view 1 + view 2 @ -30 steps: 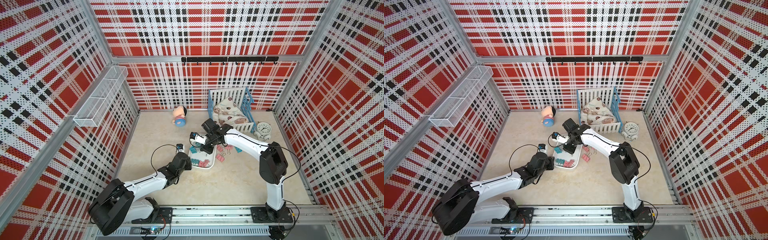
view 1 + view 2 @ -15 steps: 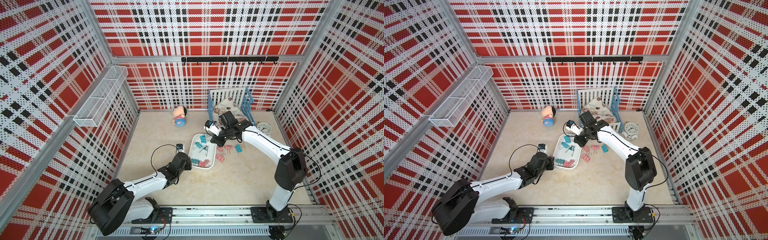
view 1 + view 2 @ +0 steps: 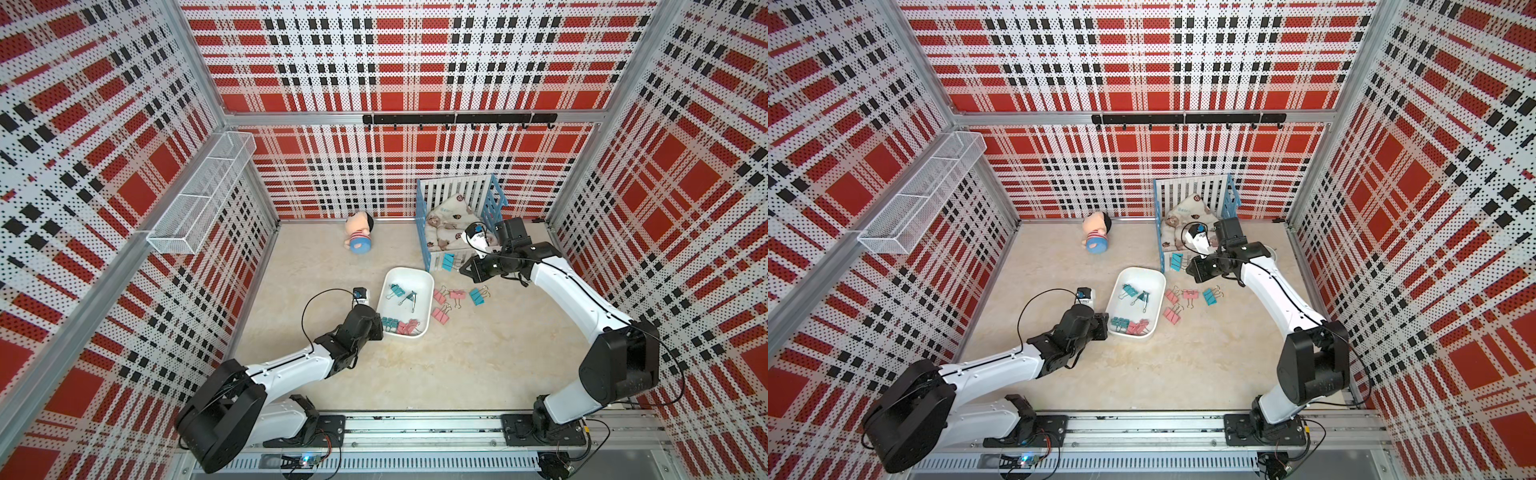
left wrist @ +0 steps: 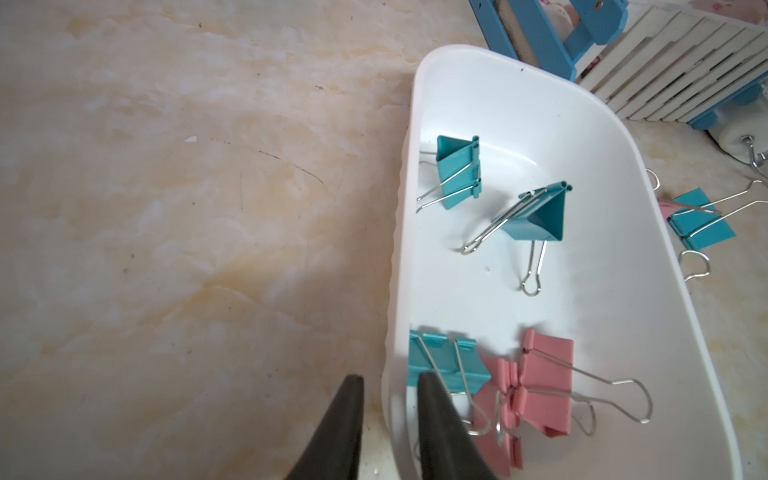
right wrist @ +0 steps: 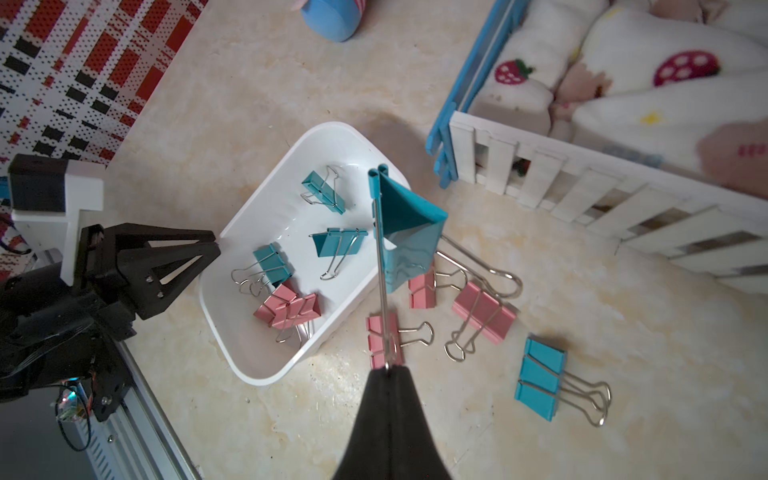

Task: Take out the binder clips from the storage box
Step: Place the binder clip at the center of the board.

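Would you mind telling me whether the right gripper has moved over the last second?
Yes: the right gripper moved off the storage box toward the crib.

Beige tabletop [image 3: 478, 365] — storage box [image 3: 413, 280], doll [image 3: 359, 237], crib [image 3: 455, 193], many binder clips [image 3: 477, 296]

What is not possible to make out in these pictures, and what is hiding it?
- Left hand, left wrist view: fingers straddle the storage box wall; any pinch is cut off by the picture's edge.
- Pink binder clips piled in the box: overlapping, count unsure; too small in both top views.
- Right wrist view: the right hand's teal clip hides part of a pink clip outside the box.
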Action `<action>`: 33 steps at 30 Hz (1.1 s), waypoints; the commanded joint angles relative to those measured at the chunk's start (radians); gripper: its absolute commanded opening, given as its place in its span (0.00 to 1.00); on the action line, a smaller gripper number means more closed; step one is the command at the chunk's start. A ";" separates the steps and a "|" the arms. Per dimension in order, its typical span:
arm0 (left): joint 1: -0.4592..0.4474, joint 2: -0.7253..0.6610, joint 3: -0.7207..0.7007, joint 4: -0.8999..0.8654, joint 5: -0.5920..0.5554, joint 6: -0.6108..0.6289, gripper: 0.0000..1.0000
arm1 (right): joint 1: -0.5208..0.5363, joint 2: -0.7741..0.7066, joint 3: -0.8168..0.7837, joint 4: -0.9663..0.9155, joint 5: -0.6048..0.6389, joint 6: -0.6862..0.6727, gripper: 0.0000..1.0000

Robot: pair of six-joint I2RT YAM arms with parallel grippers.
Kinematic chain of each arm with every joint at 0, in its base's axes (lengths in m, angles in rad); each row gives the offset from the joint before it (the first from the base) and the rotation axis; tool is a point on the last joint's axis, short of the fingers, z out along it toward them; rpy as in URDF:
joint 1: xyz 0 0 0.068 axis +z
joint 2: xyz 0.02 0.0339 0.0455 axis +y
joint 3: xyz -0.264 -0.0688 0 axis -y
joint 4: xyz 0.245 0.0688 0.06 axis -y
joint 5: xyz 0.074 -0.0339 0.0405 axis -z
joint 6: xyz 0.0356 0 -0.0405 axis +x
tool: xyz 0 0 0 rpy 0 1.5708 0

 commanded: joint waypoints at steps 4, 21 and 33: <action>-0.004 -0.021 0.010 -0.006 0.005 0.021 0.30 | -0.122 -0.058 -0.077 0.047 -0.110 0.106 0.00; -0.007 -0.042 0.001 0.002 0.028 0.056 0.31 | -0.442 -0.047 -0.294 0.219 -0.385 0.294 0.00; -0.005 -0.018 -0.009 0.040 0.045 0.067 0.31 | -0.489 0.065 -0.339 0.284 -0.429 0.342 0.00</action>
